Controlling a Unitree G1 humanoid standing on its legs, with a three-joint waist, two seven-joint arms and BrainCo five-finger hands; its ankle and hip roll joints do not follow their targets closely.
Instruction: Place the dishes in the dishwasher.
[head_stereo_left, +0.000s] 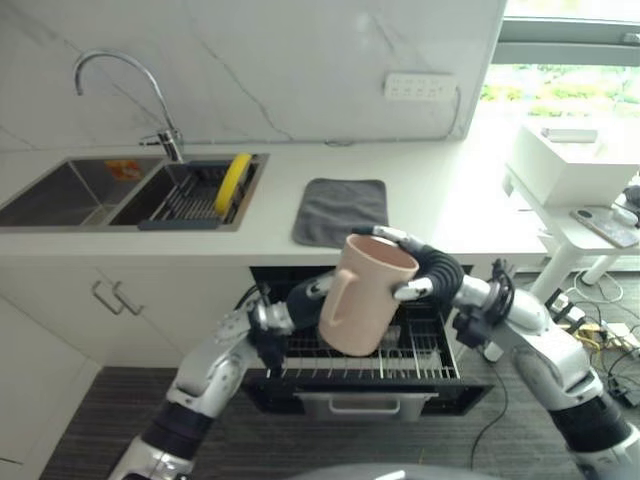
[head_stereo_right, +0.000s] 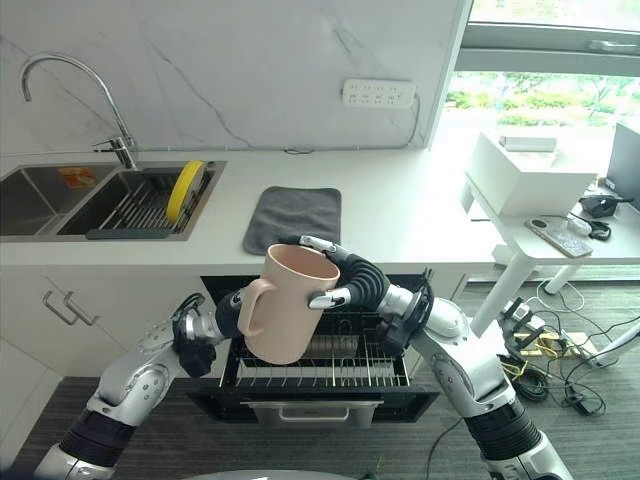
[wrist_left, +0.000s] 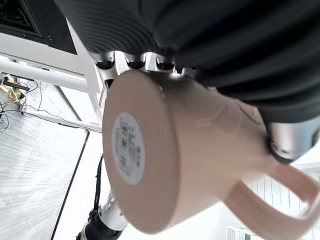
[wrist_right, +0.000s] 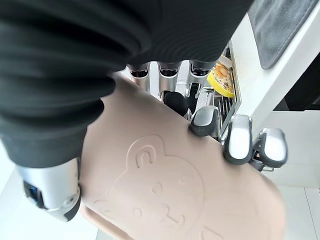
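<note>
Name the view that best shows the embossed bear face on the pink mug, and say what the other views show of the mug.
The right wrist view: the bear face on the pink mug lies right under the right hand. The left wrist view shows the mug's base and handle. Both eye views show it tilted above the dishwasher rack, both hands on it.

White counter (head_stereo_left: 440, 200): grey mat (head_stereo_left: 341, 210) flat, right of sink (head_stereo_left: 60, 190).

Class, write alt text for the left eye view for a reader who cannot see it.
Both robot hands, left hand and right hand, hold a pink mug above the open dishwasher rack. Behind, a grey mat lies on the counter beside a sink.
</note>
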